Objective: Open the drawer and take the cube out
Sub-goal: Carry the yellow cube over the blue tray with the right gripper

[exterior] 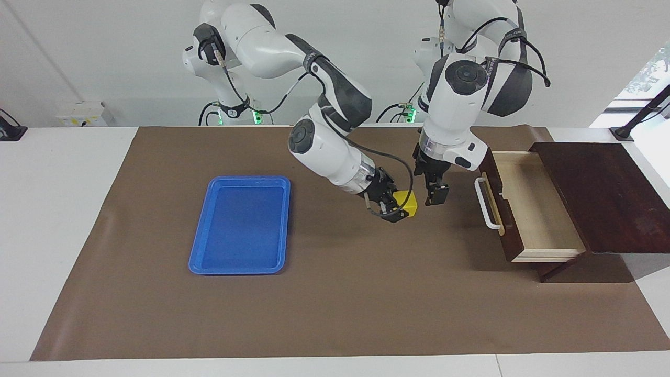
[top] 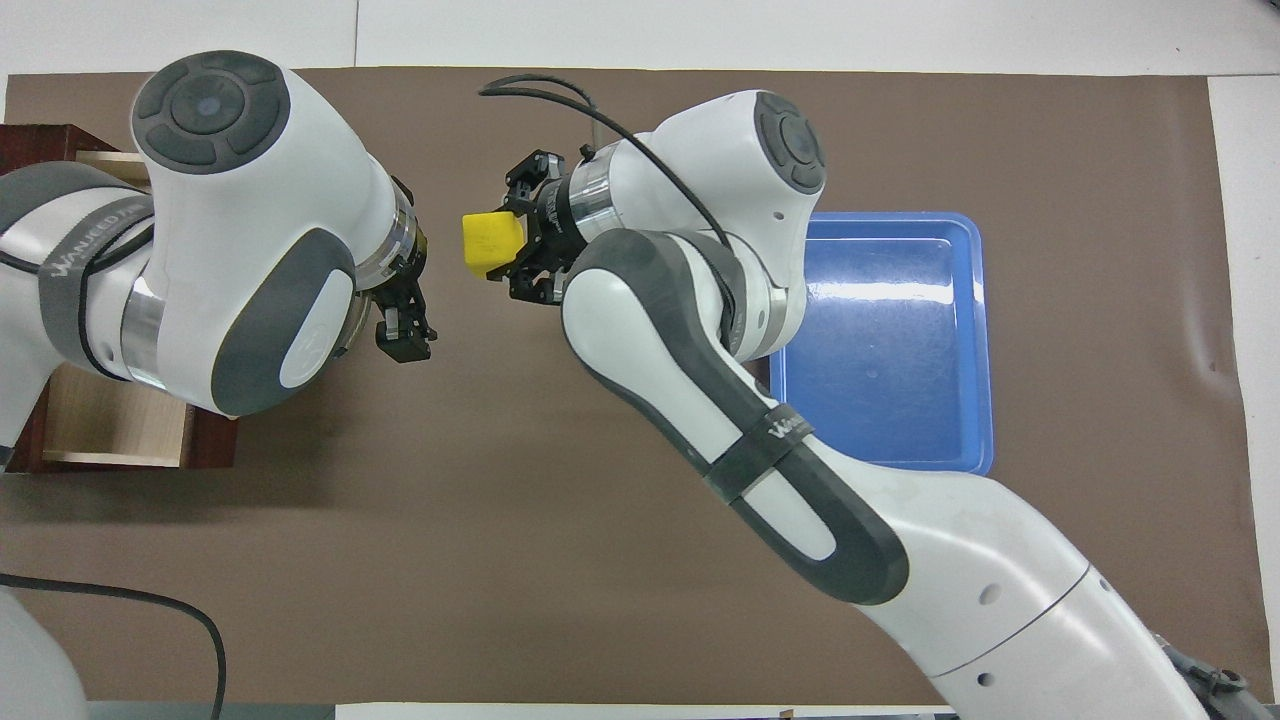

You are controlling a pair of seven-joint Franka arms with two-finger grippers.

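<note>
Facing view: the drawer (exterior: 528,204) stands pulled out, its interior bare, and the cube (exterior: 406,201) is pinched by the right gripper (exterior: 393,209) over the brown mat — the carry-away step, probably toward the blue tray (exterior: 241,225). The left gripper (exterior: 432,191), fingers spread and empty, hangs just beside.

Overhead view: the right arm's wrist lies slanted, cube (top: 490,243) at its tip; the left gripper (top: 404,325) points down, seemingly clear of it.

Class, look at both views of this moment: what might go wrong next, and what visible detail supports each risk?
1. The small yellow cube hangs above the brown mat in the right gripper, held only at one end; it might slip.
2. The open left gripper hangs close beside the cube and could clip it if the cube swings that way.
</note>
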